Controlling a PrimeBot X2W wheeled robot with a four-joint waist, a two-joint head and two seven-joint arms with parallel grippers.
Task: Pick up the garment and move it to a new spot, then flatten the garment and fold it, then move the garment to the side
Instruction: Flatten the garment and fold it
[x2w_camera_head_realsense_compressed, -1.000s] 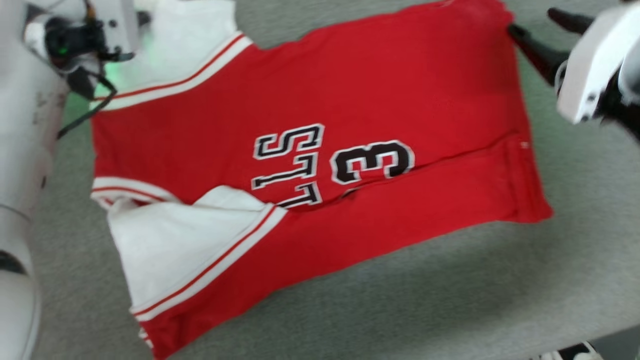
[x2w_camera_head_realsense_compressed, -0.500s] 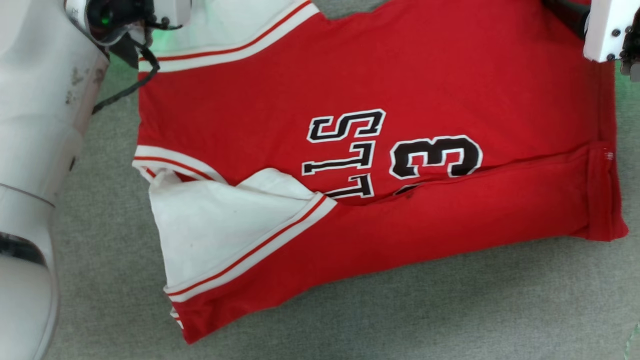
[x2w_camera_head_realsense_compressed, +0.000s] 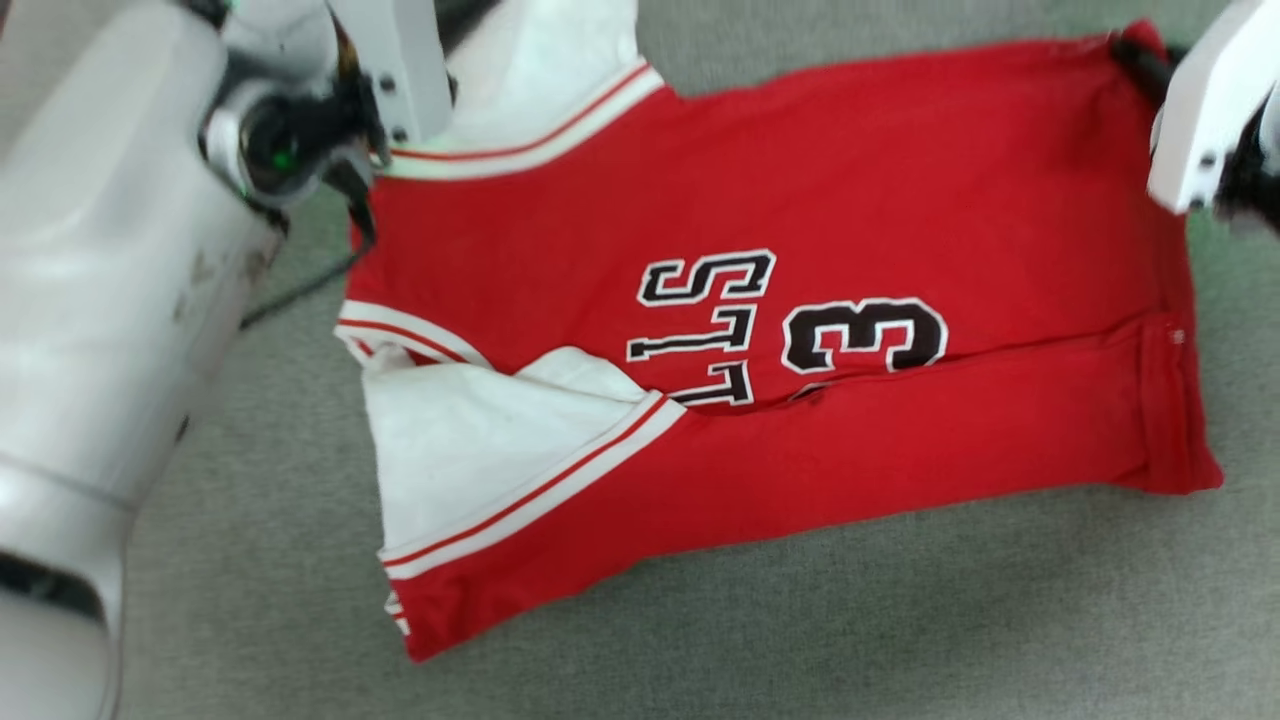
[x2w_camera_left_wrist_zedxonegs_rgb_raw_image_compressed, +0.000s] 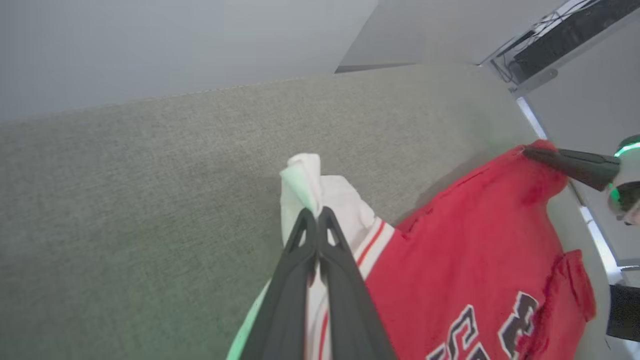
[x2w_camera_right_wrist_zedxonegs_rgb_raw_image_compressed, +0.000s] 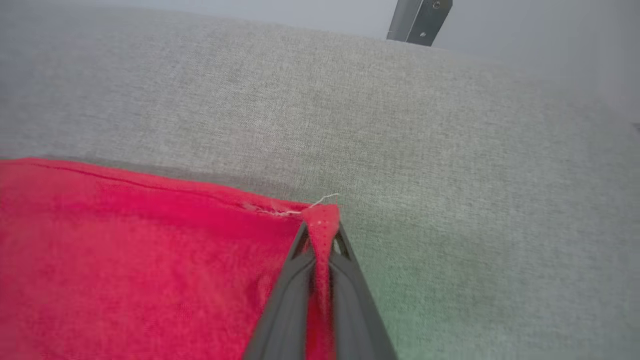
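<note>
Shirt (x2w_camera_head_realsense_compressed: 800, 180) spread on worktop (x2w_camera_head_realsense_compressed: 900, 620), near side folded over. Left jaws clamped on far sleeve (x2w_camera_left_wrist_zedxonegs_rgb_raw_image_compressed: 305, 175), right jaws on far hem corner (x2w_camera_right_wrist_zedxonegs_rgb_raw_image_compressed: 322, 215). Second fold, move aside pending.

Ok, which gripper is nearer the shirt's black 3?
Right. The right gripper pinches the garment at its hem corner beyond the 3; the left gripper holds the white sleeve farther off.

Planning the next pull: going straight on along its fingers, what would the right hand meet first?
Beyond the garment corner it pinches, the right hand points at bare grey tabletop; likely that first, though depth is unclear.
</note>
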